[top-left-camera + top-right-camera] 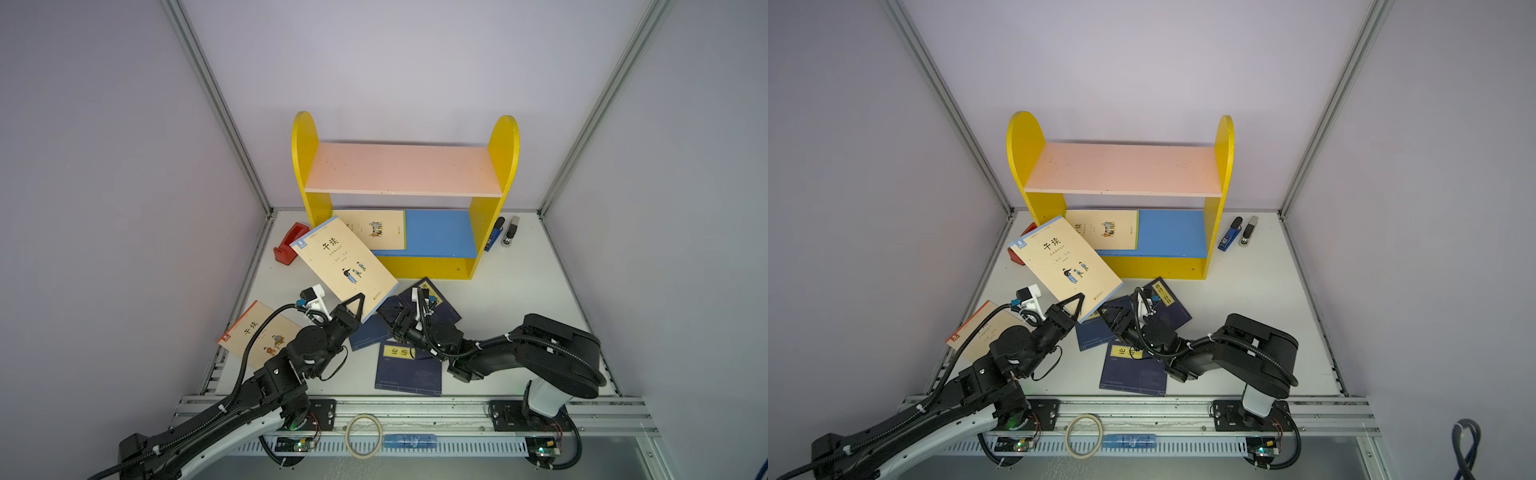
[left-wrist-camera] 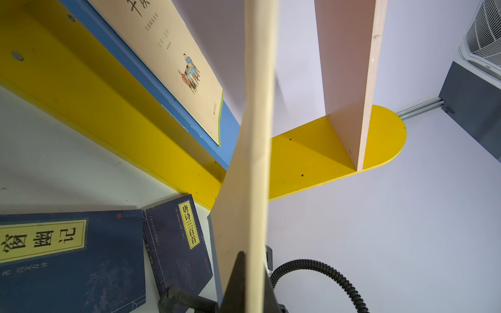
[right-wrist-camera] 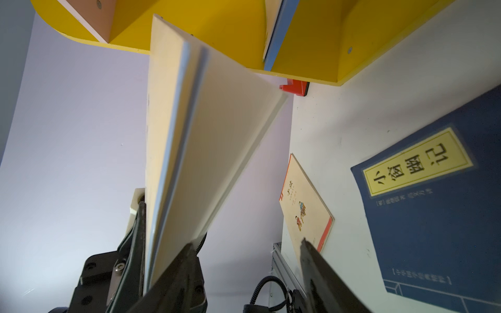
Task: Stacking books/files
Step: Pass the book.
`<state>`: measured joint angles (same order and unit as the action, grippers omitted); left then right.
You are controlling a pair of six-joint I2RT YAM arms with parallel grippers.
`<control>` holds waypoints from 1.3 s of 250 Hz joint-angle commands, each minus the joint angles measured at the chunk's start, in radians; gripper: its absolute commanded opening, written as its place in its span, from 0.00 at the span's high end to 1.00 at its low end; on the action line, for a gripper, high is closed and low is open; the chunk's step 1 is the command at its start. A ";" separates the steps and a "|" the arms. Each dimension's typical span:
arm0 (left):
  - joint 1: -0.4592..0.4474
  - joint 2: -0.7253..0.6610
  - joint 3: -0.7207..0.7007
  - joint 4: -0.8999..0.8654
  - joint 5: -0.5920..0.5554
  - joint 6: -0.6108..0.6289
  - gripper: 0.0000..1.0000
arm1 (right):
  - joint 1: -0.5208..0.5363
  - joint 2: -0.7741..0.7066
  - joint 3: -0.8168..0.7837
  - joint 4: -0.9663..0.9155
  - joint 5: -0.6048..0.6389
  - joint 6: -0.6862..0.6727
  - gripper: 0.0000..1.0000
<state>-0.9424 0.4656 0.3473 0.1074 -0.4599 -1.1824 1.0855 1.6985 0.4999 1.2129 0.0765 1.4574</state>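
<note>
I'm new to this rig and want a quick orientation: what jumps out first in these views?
The left claw holds a cream book tilted in the air, before the left end of a bright yellow shelf that stands at the table's back. Three navy books lie scattered on the white table in front.

Cream book (image 1: pixel 345 266); navy book (image 1: pixel 409 374), yellow label (image 1: pixel 395 352); yellow-blue-pink shelf (image 1: pixel 428 266).
</note>
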 commanded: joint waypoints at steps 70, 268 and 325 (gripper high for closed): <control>-0.004 -0.096 -0.025 -0.116 -0.086 -0.033 1.00 | 0.011 -0.051 -0.063 0.198 0.032 -0.070 0.40; -0.069 0.011 -0.021 0.001 0.004 -0.063 1.00 | -0.013 0.039 -0.031 0.197 0.052 0.019 0.42; -0.105 0.061 -0.030 0.030 0.001 -0.089 1.00 | -0.043 0.008 -0.074 0.197 0.081 0.015 0.47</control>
<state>-1.0351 0.5079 0.3199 0.0723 -0.4477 -1.2613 1.0534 1.7302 0.4442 1.3624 0.1257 1.4784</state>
